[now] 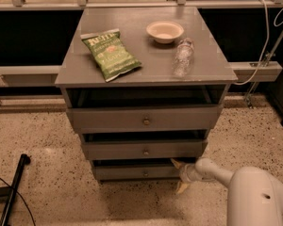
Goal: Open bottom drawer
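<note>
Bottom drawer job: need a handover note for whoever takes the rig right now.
Tool: open, low at the right end of the bottom drawer front, fingers spread above and below it, well right of the knob.
Done: approach only. The drawer front sits back under the middle drawer.
Left: get a hold, pull the drawer out.

Cabinet top (148, 65) carries chip bag (111, 54), bowl (165, 31), bottle (183, 57); jaws down near floor (47, 140)

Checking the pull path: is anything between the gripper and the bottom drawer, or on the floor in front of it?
Nothing visible. The white arm's gripper, jaws spread, sits at the grey bottom drawer's right end; speckled floor ahead is bare.
</note>
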Available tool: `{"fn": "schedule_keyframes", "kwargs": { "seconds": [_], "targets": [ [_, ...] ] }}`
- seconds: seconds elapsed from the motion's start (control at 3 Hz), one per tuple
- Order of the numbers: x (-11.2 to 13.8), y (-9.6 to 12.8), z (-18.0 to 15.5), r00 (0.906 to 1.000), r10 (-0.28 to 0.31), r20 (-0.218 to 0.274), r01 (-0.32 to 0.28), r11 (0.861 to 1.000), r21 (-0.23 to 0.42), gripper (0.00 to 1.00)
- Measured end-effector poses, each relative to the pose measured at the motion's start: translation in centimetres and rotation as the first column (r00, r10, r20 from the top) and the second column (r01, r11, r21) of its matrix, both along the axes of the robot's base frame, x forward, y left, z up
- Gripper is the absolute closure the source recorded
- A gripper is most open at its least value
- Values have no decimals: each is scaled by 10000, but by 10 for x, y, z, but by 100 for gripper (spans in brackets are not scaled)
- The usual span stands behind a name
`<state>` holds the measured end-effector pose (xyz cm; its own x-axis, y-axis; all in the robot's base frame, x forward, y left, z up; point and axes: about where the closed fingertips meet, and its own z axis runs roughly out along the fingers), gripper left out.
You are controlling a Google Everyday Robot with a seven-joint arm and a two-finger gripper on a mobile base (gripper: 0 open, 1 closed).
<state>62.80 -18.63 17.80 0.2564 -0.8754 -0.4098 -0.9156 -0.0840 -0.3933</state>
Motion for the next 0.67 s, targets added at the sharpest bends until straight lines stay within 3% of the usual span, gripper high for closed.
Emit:
{"fn": "schedule_keyframes", "kwargs": {
  "seconds": [0.67],
  "targets": [
    [11,9,-9,9996,22,-265,-16,9997,253,31]
  ]
}}
